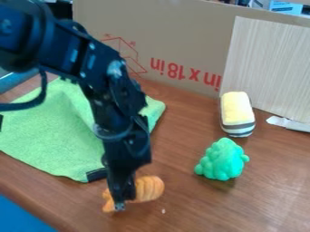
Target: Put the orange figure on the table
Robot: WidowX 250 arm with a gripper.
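My black gripper hangs down at the lower left of the camera view, in front of the orange figure and covering its middle. The figure has a ridged, rounded body at the right of the gripper, and a smaller orange part shows at the left. It lies on its side, low over the brown table, just in front of the green cloth; whether it touches the wood I cannot tell.
A green cloth spreads behind and left of the gripper. To the right are a green lumpy toy and a yellow-topped striped block. Cardboard and a pale board stand along the back.
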